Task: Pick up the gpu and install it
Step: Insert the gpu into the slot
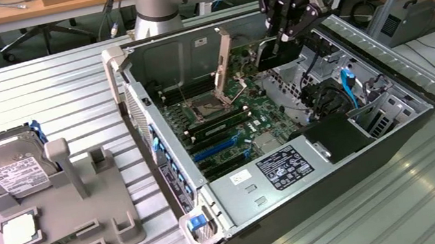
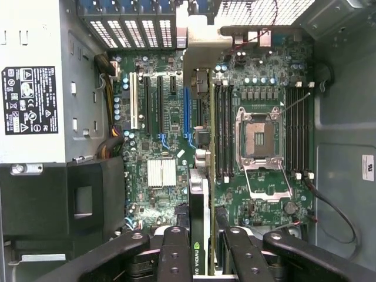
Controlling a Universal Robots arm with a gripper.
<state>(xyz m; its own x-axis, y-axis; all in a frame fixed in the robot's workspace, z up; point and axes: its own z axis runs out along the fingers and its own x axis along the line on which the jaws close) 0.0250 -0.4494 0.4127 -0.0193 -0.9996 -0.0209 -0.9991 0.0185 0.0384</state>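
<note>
Silver arm (image 1: pixel 157 4), blue joint cap; black claw (image 1: pixel 289 33), white lettering.

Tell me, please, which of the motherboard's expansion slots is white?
The white slot at the row's end nearest the power supply; the others are black or blue, and it lies farthest from the gpu in the gripper.

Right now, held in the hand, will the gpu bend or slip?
The gpu probably stays stiff: it runs as a straight edge to its metal bracket. Gripped seemingly near one end by the hand, it could pivot if bumped.
</note>
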